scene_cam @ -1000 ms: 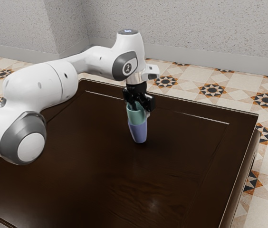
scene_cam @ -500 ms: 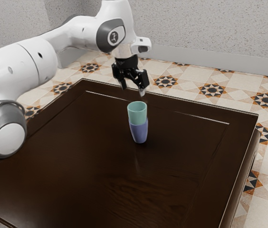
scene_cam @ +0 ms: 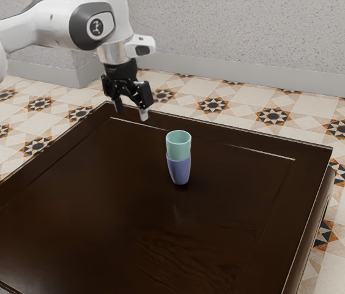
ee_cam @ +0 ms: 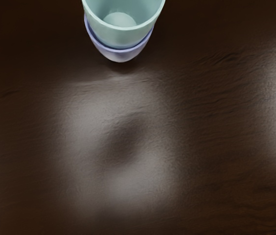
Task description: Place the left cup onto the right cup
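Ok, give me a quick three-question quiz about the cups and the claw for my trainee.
1. True or false: the green cup sits nested in the purple cup on the table.
2. Pick one. The claw is: A) shut on the green cup; B) open and clear of both cups; C) pressing down on the purple cup.
3. Fill the gap: the stacked cups stand ____, not tipped over.

Key: 1 true; 2 B; 3 upright.
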Robot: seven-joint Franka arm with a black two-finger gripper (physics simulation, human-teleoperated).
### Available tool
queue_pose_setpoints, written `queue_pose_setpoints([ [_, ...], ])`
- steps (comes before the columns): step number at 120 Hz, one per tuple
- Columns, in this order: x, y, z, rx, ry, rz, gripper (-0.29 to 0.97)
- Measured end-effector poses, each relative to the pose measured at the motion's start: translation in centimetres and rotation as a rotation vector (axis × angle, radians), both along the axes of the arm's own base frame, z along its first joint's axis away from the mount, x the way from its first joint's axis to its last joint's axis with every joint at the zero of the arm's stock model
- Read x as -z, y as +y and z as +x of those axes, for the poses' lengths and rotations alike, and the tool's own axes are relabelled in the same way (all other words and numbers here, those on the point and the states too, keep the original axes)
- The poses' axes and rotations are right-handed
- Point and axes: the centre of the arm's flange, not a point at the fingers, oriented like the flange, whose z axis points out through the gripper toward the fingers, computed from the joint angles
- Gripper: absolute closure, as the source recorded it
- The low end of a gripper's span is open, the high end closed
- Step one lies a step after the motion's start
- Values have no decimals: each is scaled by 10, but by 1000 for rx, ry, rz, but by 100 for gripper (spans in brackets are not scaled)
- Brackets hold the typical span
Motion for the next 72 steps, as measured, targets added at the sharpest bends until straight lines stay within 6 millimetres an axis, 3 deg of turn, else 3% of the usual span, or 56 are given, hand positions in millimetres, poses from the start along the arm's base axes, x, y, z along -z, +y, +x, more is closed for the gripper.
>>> queue_pose_setpoints([
  [29, -25, 9, -13, -5, -51, 18, 0],
  [72, -29, 10, -14, -5, -60, 26, 0],
])
